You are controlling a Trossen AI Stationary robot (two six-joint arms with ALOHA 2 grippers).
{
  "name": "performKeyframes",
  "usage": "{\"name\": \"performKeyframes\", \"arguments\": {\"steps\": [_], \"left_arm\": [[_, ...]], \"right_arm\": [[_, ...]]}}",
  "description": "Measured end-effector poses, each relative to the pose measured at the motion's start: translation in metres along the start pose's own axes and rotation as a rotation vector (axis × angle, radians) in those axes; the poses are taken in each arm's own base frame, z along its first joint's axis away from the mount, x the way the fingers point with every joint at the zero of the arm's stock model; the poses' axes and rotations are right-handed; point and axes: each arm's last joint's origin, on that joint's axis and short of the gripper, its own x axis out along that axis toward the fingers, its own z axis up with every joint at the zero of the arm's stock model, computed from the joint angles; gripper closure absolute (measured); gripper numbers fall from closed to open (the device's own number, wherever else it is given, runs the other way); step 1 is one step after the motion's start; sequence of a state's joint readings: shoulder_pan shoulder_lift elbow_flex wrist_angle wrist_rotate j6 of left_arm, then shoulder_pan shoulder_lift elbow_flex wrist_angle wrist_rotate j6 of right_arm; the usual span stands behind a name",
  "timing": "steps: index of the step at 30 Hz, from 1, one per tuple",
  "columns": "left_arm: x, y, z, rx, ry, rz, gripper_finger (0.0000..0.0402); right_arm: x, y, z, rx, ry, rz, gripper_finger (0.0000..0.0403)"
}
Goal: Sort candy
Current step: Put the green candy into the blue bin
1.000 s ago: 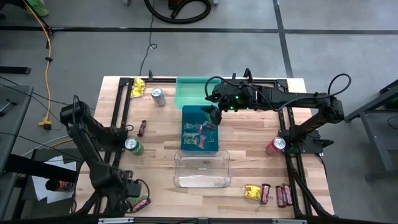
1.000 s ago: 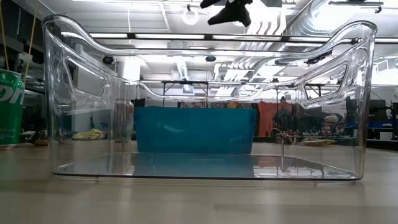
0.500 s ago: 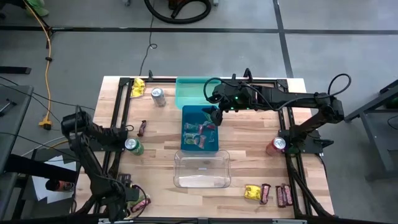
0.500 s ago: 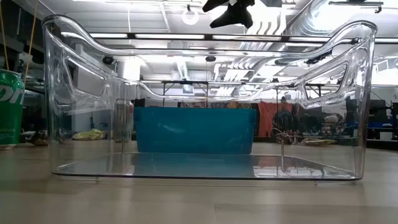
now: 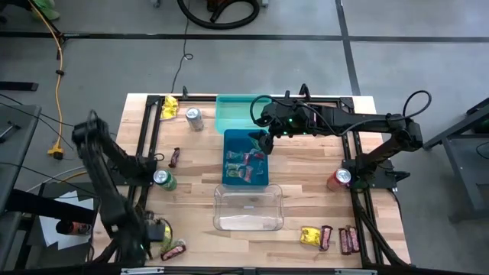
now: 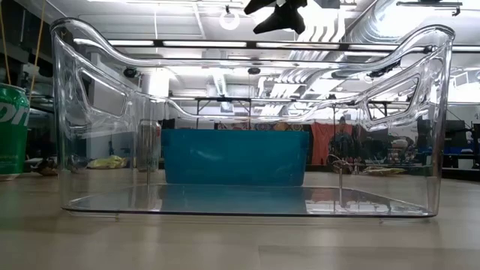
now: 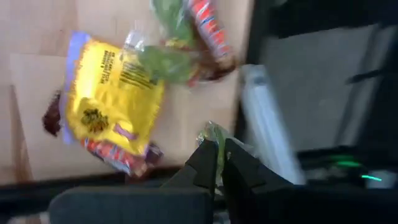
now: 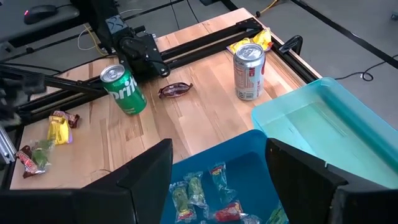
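At the near left corner of the table (image 5: pixel 306 164), the left gripper (image 7: pixel 219 163) was raised above a small heap of candy, its jaws pressed together on the edge of a thin green wrapper (image 7: pixel 214 134). Just beside it lay a yellow packet (image 7: pixel 112 93), a red bar (image 7: pixel 208 28) and more green-wrapped sweets. In the high view, a red piece (image 5: pixel 174 249) showed at that corner beside the arm.

At the near right corner sat another group of candy: a yellow packet (image 5: pixel 309 235) with dark red-brown bars (image 5: pixel 348 239) to its right.

Near the middle stood a clear bin (image 5: pixel 247 207), with no candy visible in it. Left of it stood a green can (image 5: pixel 163 179), and a dark bar (image 5: pixel 175 157) lay just beyond that can. A red can (image 5: pixel 338 178) stood at the right by the right arm's base.

Beyond the clear bin, touching or nearly so, was a blue bin (image 5: pixel 246 158) holding several green, pink and red packets (image 8: pixel 194 193). The right gripper (image 5: pixel 263 143) hung above its far right part, jaws wide apart and holding nothing.

Farther still sat a light green bin (image 5: pixel 237 114). A silver can (image 5: pixel 194 118) stood to its left, and a yellow packet (image 5: pixel 170 107) lay at the far left corner.
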State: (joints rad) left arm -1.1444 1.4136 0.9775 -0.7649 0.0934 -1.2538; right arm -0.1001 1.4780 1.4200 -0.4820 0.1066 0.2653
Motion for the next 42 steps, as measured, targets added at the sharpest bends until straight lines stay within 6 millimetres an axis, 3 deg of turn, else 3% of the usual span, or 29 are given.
{"name": "performKeyframes", "arguments": {"steps": [4, 9, 12, 16, 19, 23, 29, 35, 42], "left_arm": [[-0.058, 0.022, 0.015, -0.091, -0.271, -0.095, 0.04], [-0.12, 0.076, 0.041, -0.173, -0.817, 0.088, 0.0401], [-0.145, 0.104, 0.057, -0.189, -1.008, 0.258, 0.0401], [-0.162, 0.127, 0.085, -0.137, -1.076, 0.386, 0.0401], [-0.159, 0.14, 0.115, -0.058, -1.124, 0.366, 0.0401], [-0.138, 0.162, 0.153, 0.014, -1.167, 0.327, 0.0401], [-0.107, 0.196, 0.194, -0.049, -1.107, 0.365, 0.0401], [-0.078, 0.213, 0.218, -0.035, -1.029, 0.361, 0.0391], [-0.059, 0.224, 0.227, -0.09, -0.969, 0.317, 0.0344]], "right_arm": [[0.0, 0.0, 0.001, 0.025, -0.015, 0.004, 0.0151], [0.0, 0.001, 0.004, 0.037, -0.039, 0.011, 0.0151], [0.0, 0.001, 0.004, 0.062, -0.038, 0.012, 0.0151], [0.0, 0.001, 0.005, 0.08, -0.049, 0.016, 0.0151], [0.0, 0.003, 0.008, 0.081, -0.086, 0.029, 0.0151], [-0.003, 0.004, 0.013, 0.083, -0.131, 0.056, 0.0151], [-0.017, 0.004, 0.019, 0.085, -0.18, 0.078, 0.0151], [-0.031, 0.004, 0.023, 0.088, -0.209, 0.087, 0.0151], [-0.032, 0.004, 0.021, 0.086, -0.193, 0.083, 0.0151]]}}
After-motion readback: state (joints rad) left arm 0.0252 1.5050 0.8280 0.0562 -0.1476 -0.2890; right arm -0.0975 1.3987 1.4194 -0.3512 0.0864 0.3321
